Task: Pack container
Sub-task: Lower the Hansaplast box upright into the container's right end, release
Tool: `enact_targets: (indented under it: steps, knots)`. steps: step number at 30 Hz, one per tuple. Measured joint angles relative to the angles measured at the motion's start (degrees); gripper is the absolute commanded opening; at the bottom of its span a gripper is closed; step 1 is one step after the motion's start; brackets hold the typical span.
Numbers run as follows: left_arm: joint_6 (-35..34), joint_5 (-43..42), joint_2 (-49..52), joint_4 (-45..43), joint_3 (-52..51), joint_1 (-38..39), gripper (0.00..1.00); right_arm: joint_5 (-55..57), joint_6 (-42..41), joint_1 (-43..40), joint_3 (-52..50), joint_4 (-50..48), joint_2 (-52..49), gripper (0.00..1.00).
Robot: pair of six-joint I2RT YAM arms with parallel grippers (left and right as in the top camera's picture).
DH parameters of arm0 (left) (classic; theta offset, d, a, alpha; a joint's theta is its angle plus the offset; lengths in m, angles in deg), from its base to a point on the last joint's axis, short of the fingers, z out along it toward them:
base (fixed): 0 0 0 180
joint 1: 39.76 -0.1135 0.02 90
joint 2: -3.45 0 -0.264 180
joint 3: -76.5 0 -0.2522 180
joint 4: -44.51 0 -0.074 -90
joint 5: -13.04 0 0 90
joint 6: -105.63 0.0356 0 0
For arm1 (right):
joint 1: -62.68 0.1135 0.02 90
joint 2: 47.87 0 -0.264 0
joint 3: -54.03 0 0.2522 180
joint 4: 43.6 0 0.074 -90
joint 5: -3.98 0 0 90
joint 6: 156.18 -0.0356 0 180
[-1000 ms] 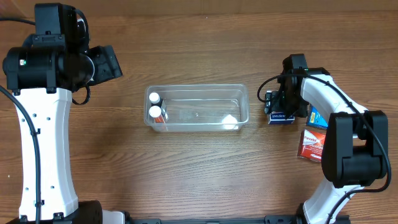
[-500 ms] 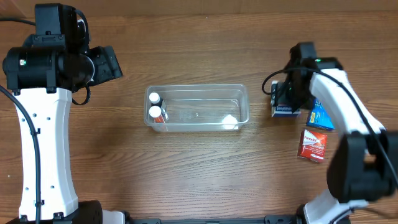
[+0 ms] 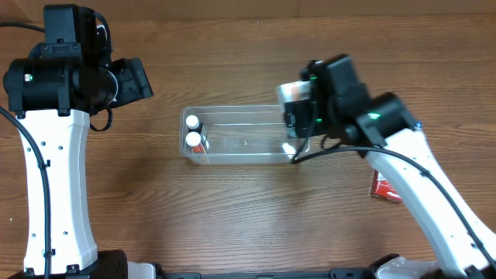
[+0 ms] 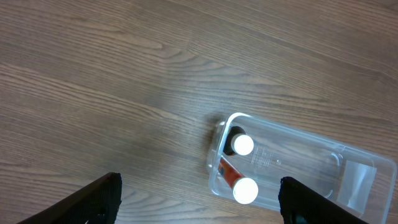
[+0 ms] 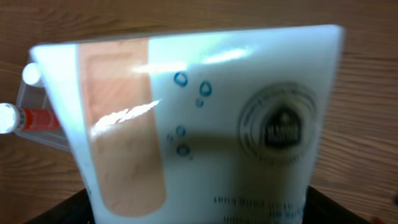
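Clear plastic, the container [image 3: 246, 136] lies mid-table on the wood-grain table [image 3: 232, 225], long side running left to right. At its left end stand two white-capped bottles [image 3: 193, 132], side by side; the left wrist view shows a red label on the nearer one [image 4: 231, 172]. A patch of glare shows at the tub's right end.

Over that right end hangs the right gripper [image 3: 298, 108], pinching a white box [image 5: 193, 118]. The right wrist view is nearly filled by this box: a plaster strip printed down its left side, blue droplets and a round emblem toward the middle, fine print below that cannot be read. Whether the box touches the tub's rim, I cannot tell.

A red packet [image 3: 381, 186] lies on the table, partly hidden under the right arm.

The left gripper [image 4: 199, 202] is held high, well apart from the tub, its fingers [image 4: 93, 202] spread wide and holding nothing.
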Motion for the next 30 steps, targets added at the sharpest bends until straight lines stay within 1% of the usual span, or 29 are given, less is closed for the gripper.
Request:
enact_targets:
  steps: [5,13,24,26,27,28,30]
  knots:
    - [0.0,0.0,0.0,0.61,0.0,0.0,0.83,0.04,-4.17,1.73,0.0,-1.03,-8.63,0.8]
    - [0.0,0.11,-0.02,0.7,0.0,0.0,0.83,0.07,-6.23,1.75,0.0,-1.18,-18.36,0.79]
    - [0.0,0.26,0.0,0.68,0.0,0.0,0.84,1.2,-6.43,1.73,-0.07,-3.93,-19.23,0.79]
    - [0.0,0.26,-0.02,0.7,0.0,0.0,0.84,1.95,-6.51,1.75,-0.07,-3.98,-19.23,0.83]
    - [0.0,0.26,-0.02,0.7,0.0,0.0,0.85,2.25,-6.54,1.75,-0.07,-3.87,-19.23,0.93]
    - [0.0,0.26,0.0,0.7,0.0,0.0,0.85,2.4,-6.58,1.75,-0.07,-3.58,-19.23,1.0]
    - [0.0,0.28,0.0,0.68,0.0,0.0,0.85,2.49,-6.64,1.73,-0.07,-2.58,-19.23,1.0]
